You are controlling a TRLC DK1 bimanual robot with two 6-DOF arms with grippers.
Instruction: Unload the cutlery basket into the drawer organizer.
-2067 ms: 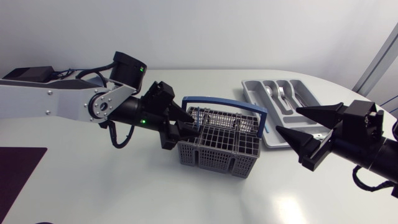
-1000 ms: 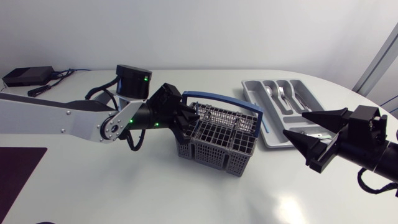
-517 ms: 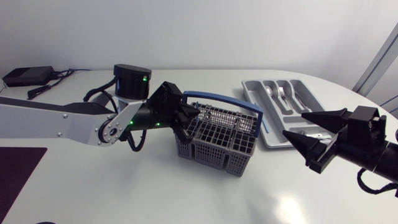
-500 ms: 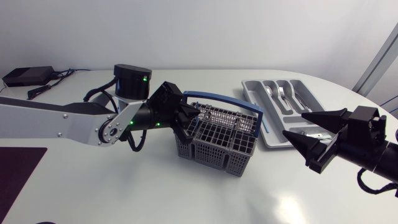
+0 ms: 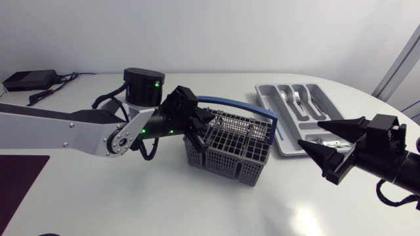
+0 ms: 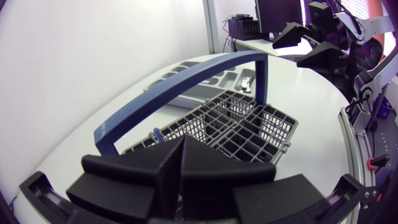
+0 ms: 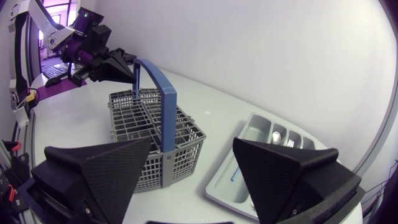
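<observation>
The grey wire cutlery basket [image 5: 231,152] with a blue arched handle [image 5: 237,105] stands mid-table. My left gripper [image 5: 205,126] sits at the basket's left rim under the handle's end, fingers pressed together. In the left wrist view the fingers [image 6: 205,165] meet in a thin seam above the basket [image 6: 249,127], with nothing visible between them. The grey drawer organizer [image 5: 262,97] lies at the back right with spoons and forks in its slots. My right gripper [image 5: 327,145] hovers open in front of the organizer, pointing at the basket [image 7: 146,134]; its fingers frame the gripper's gap [image 7: 193,146].
A thin blue item [image 5: 281,134] lies in the organizer's long left slot. A black box with cables [image 5: 27,80] sits at the far back left. A dark mat [image 5: 20,176] covers the front left corner.
My left gripper's fingers have closed together at the basket's left rim, and its wrist has turned slightly. My right arm has barely shifted.
</observation>
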